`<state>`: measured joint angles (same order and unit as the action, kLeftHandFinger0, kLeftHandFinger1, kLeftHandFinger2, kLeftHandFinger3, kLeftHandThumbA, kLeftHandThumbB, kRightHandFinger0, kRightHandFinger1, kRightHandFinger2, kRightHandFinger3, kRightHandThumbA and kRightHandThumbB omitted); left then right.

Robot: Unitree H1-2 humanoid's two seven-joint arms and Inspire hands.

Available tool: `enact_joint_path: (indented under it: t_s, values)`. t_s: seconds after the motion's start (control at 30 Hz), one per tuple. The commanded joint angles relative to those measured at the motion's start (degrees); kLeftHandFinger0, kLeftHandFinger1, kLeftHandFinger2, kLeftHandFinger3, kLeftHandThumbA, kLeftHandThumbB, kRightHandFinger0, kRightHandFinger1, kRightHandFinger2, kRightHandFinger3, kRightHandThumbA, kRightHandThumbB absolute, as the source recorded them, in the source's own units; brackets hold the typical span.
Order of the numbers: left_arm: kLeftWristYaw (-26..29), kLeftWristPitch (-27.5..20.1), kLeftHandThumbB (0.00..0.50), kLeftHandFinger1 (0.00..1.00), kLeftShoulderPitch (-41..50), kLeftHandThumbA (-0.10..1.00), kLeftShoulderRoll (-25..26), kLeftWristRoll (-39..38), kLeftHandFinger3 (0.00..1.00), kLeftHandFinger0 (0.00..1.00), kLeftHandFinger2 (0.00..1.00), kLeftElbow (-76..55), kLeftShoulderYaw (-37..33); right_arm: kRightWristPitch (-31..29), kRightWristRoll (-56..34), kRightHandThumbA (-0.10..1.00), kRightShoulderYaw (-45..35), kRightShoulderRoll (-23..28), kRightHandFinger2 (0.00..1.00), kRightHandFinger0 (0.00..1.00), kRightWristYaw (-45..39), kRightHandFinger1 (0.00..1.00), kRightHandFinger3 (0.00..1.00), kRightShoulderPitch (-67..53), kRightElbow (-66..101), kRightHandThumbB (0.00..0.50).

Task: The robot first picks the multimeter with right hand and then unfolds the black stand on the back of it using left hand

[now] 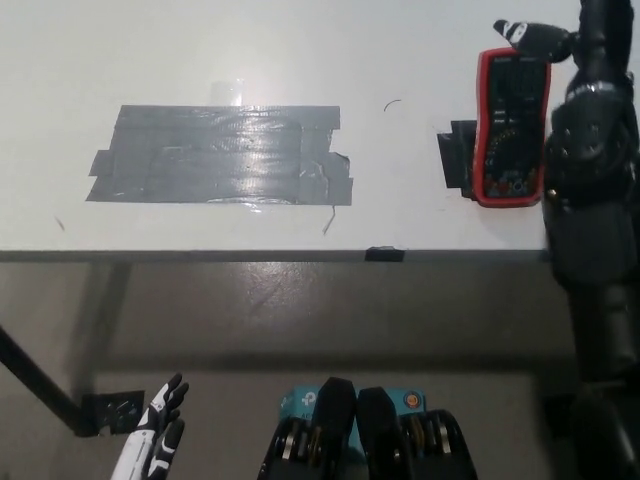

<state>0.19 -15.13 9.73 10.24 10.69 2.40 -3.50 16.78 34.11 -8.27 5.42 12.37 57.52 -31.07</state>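
Multimeter [511, 128] flat on table [300, 60], right hand [578, 60] just beside its right edge, grip unclear

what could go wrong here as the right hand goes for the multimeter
The right hand reaches in from the right of the multimeter, with one finger over its top end; a glancing touch might push the meter along the table rather than grip it. The black arm also hides the meter's right edge from the head view, so alignment is hard to judge. The left hand rests low, below the table edge, far from helping.
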Motion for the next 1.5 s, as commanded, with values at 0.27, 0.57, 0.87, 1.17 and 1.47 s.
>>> enact_joint_path:
  t_s: [0.27,0.57,0.87,1.17,1.47]
  values:
    - [-0.62,-1.39,0.163,1.0,-0.14,1.0,1.38,0.54,1.0,1.0,1.0,-0.33,0.11,2.58,-6.3,1.0,0.67,-1.01,1.0,1.0,5.58,1.0,1.0,9.47,-11.81,0.487]
    - [-0.85,-0.4,0.175,1.0,-0.65,1.0,1.64,0.72,1.0,1.0,1.0,-0.55,-0.09,5.38,-3.76,1.0,6.29,-0.65,1.0,1.0,10.81,1.0,1.0,10.14,-18.83,0.499]
    - [-1.41,0.15,0.171,1.0,-0.61,1.0,1.64,-0.27,1.0,1.0,1.0,-0.65,0.08,6.34,-4.06,0.98,10.01,0.81,1.0,1.0,13.21,1.0,1.0,10.36,-24.36,0.5]
    - [-1.4,-0.14,0.165,1.0,-1.56,1.0,1.51,0.72,1.0,1.0,1.0,-0.16,0.14,6.62,-6.05,0.95,10.39,1.88,1.0,1.0,13.35,1.0,1.0,10.74,-24.42,0.496]
    - [-1.27,-0.65,0.162,1.0,-1.89,1.0,1.59,1.18,1.0,1.0,1.0,0.19,0.07,5.15,-9.0,0.96,9.09,1.56,1.0,1.0,13.55,1.0,1.0,10.64,-25.0,0.5]
